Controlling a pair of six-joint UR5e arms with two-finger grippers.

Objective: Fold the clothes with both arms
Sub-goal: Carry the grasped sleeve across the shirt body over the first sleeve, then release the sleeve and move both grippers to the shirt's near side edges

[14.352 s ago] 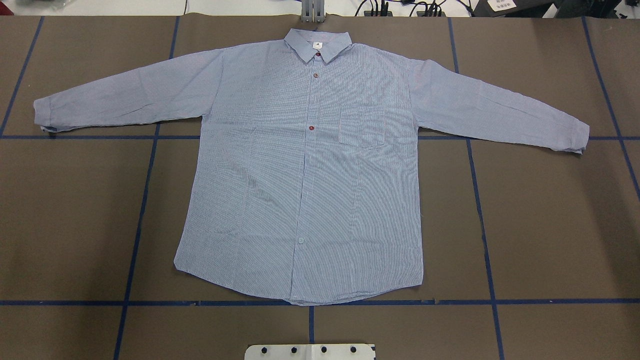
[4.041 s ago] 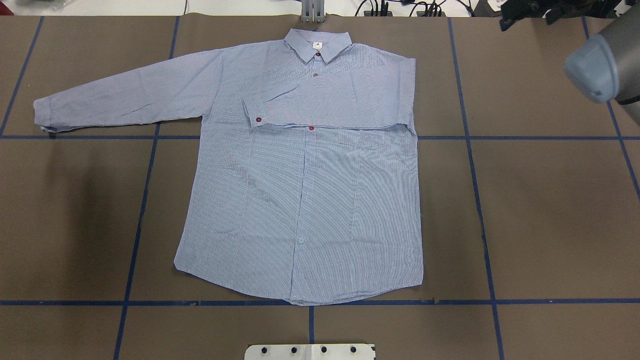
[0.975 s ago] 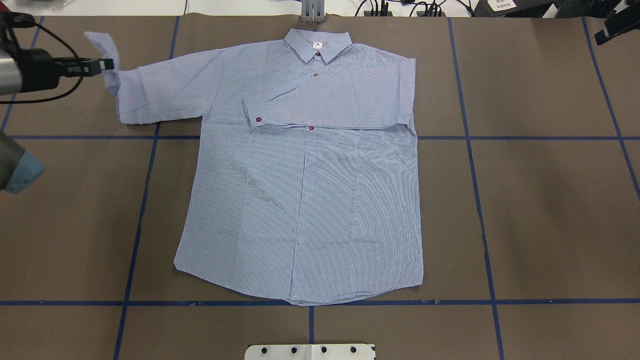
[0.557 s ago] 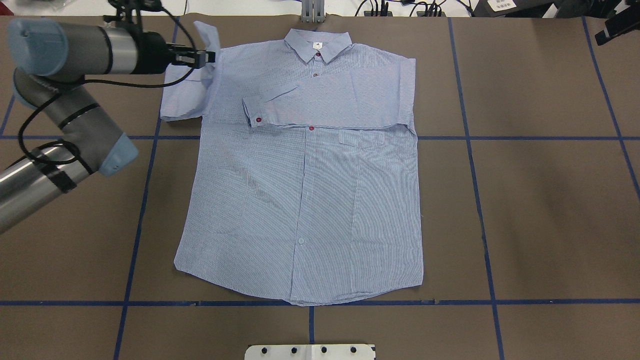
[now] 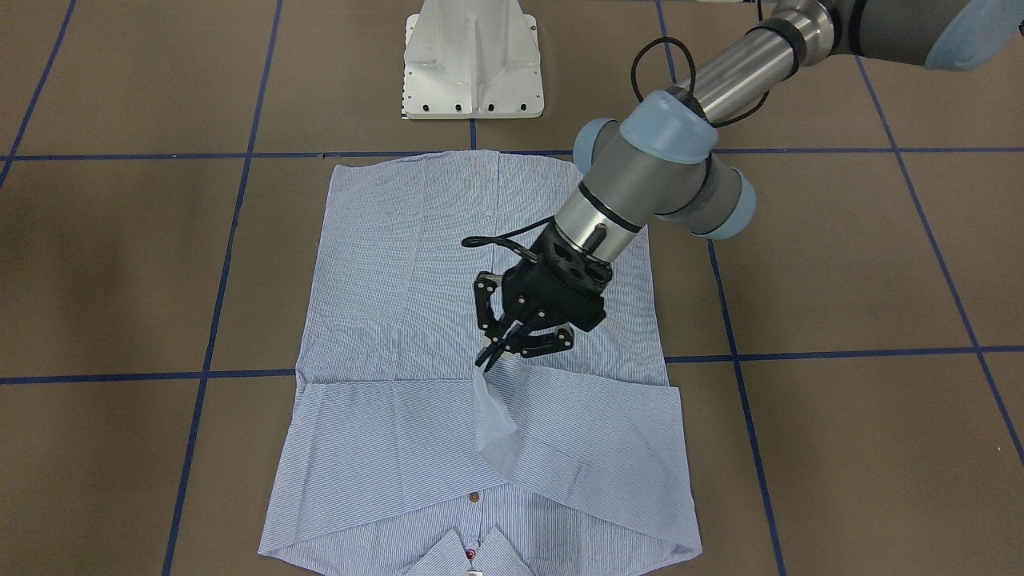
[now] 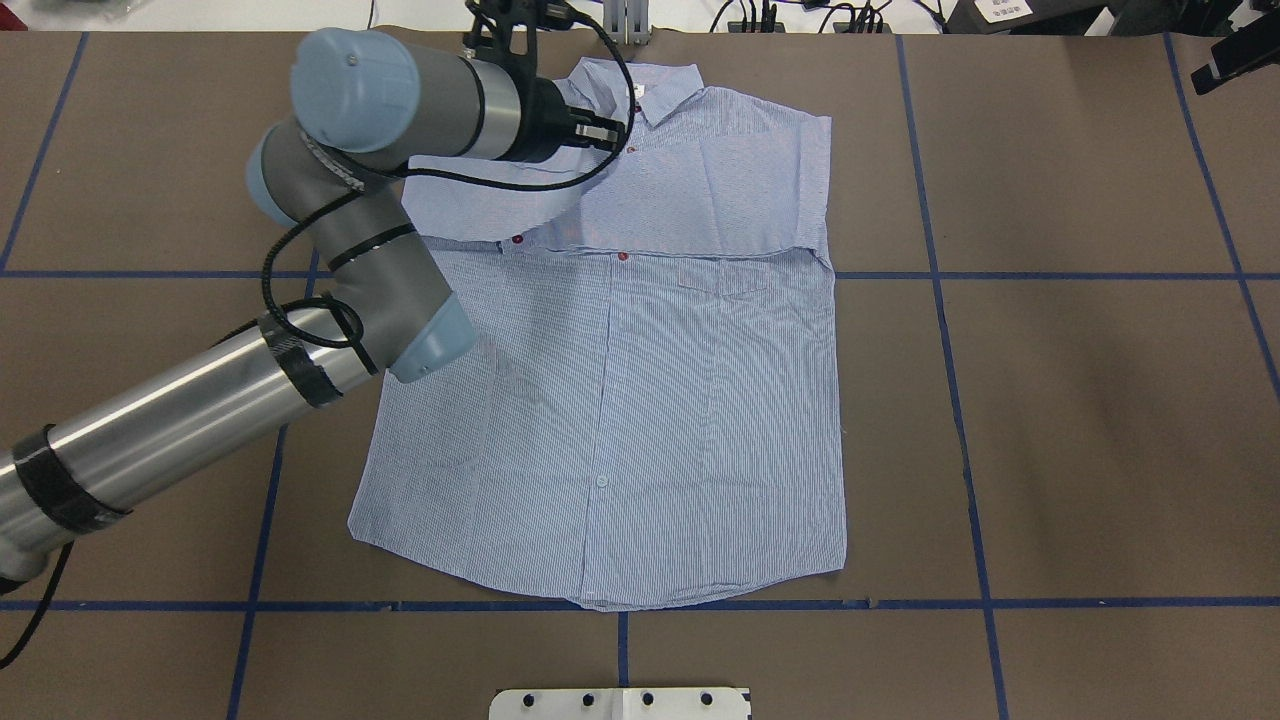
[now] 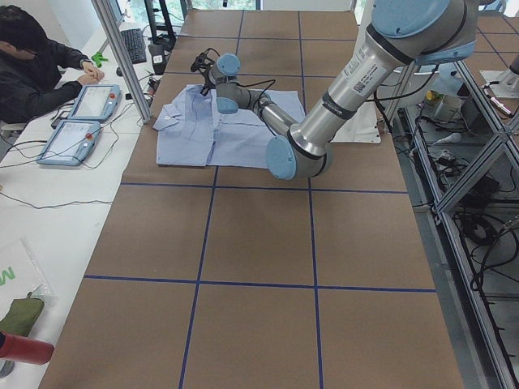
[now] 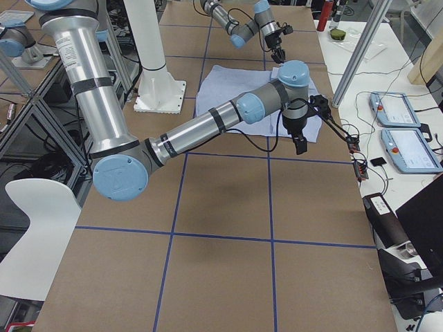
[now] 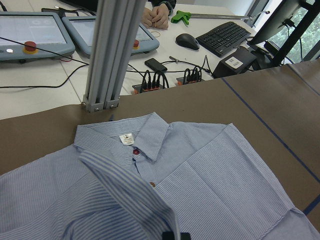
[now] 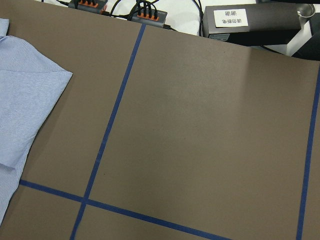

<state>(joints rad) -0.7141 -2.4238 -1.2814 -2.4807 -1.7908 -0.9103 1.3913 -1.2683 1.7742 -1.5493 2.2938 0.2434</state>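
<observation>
The left gripper point(image 5: 490, 358), pinched shut on the cuff point(image 5: 494, 424), holds it above the 12 o'clock end of the flat shirt point(image 6: 650, 420), by the collar point(image 6: 672, 90), to lay the sleeve point(image 5: 608, 456) across the chest; the right gripper is wide open.

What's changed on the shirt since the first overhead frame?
The left gripper took the left cuff of the light blue striped button-up shirt and carried it rightward over the chest, still pinched. The right sleeve got folded across earlier. Body and collar stayed put.
</observation>
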